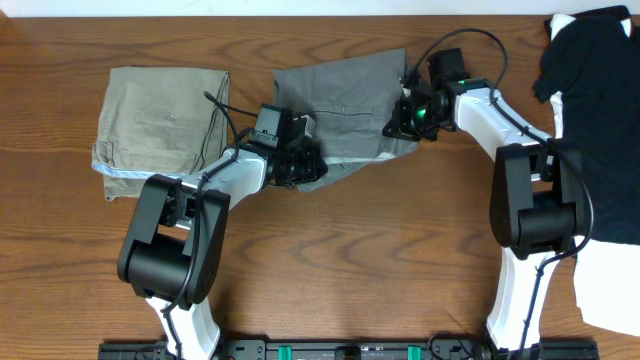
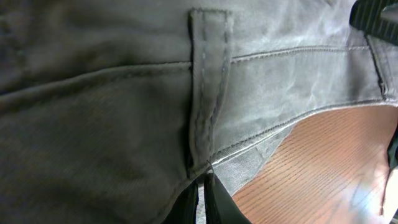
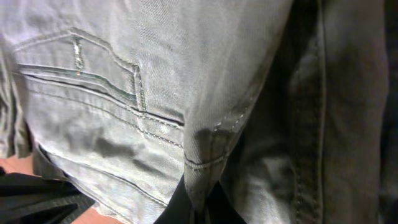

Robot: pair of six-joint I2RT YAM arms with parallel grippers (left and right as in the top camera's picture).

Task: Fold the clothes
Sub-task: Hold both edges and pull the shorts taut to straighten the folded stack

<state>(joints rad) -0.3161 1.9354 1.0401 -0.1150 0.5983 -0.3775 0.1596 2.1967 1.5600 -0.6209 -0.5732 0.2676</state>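
The grey shorts (image 1: 345,105) lie spread at the middle back of the table, with a pocket and seams showing. My left gripper (image 1: 305,165) sits at their front left corner, shut on the waistband edge beside a belt loop (image 2: 202,186). At their right edge my right gripper (image 1: 400,118) is shut on a pinched fold of the grey cloth (image 3: 198,186). The olive-khaki shorts (image 1: 165,125) lie folded at the left, with a pale-blue lining strip along their front edge. A black garment (image 1: 590,60) and a white garment (image 1: 610,280) lie at the far right.
Bare wooden table (image 1: 360,260) stretches across the front between the two arm bases. The black garment drapes over the white one close to the right arm's base (image 1: 535,210). The left arm's base (image 1: 232,353) stands in front of the olive-khaki shorts.
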